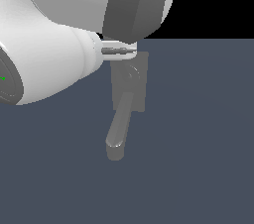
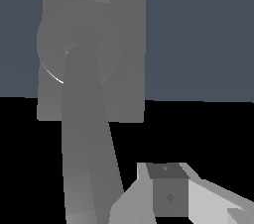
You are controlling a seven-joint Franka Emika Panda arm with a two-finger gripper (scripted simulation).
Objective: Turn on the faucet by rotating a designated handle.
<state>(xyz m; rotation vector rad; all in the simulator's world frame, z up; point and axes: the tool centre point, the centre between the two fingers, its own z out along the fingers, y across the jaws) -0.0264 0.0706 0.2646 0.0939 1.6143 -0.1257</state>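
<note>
Was bare simulated scene, no real room: flat blue-grey floor, black void behind, untextured grey faucet, smooth white robot arm.

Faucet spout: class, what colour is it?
Matte grey, spout and base plate alike; the exterior view shows it best.

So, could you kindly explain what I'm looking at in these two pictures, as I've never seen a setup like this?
These are simulator renders of one robot arm. The exterior view comes from a camera off the arm; the big white and grey shapes are the arm itself, close to the lens. Below it, on the blue-grey floor, sits a grey faucet with a thick spout. The wrist view comes from a camera on the arm's wrist, looking past one finger. The gripper holds nothing visible; whether it's open is unclear.
</note>
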